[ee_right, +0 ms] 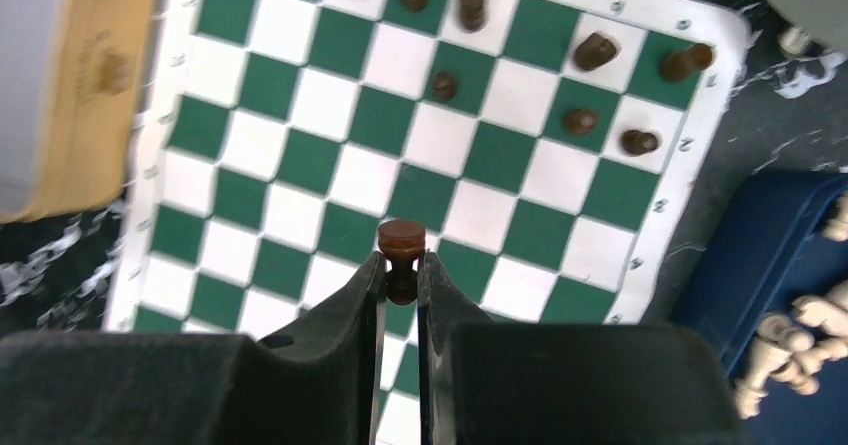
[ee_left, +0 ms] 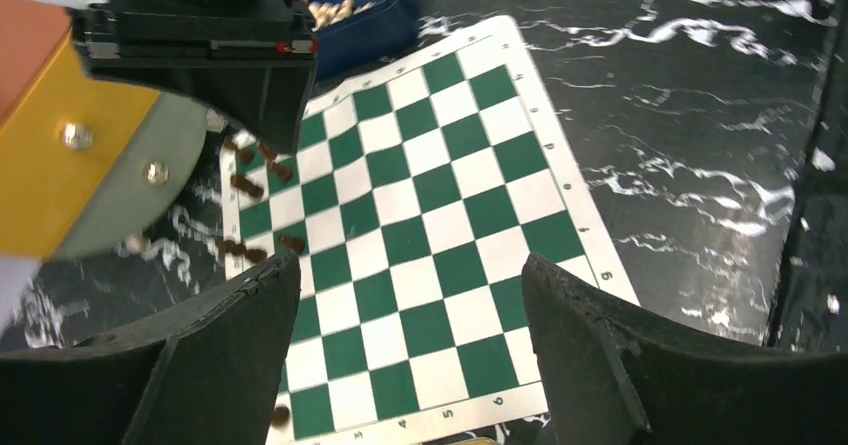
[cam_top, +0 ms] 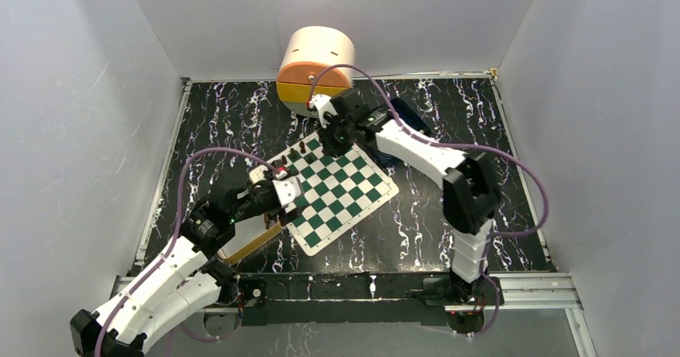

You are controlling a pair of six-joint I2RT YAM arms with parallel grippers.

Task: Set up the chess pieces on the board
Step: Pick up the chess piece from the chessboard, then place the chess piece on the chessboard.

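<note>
The green and white chessboard (cam_top: pixel 337 190) lies tilted in the middle of the black marbled table. Several dark brown chess pieces (ee_right: pixel 592 51) stand along its far edge; they also show in the left wrist view (ee_left: pixel 246 184). My right gripper (ee_right: pixel 401 265) is shut on a dark brown piece (ee_right: pixel 401 238) and holds it above the board's far corner (cam_top: pixel 333 140). My left gripper (ee_left: pixel 410 295) is open and empty above the board's near left edge (cam_top: pixel 282 190). Pale beige pieces (ee_right: pixel 790 350) lie in a blue tray (ee_right: pixel 770 255).
A round orange and cream container (cam_top: pixel 315 64) stands at the back of the table. The blue tray (cam_top: pixel 405 124) sits right of the board's far corner. A tan-rimmed tray (cam_top: pixel 250 245) lies under my left arm, beside the board's near left edge.
</note>
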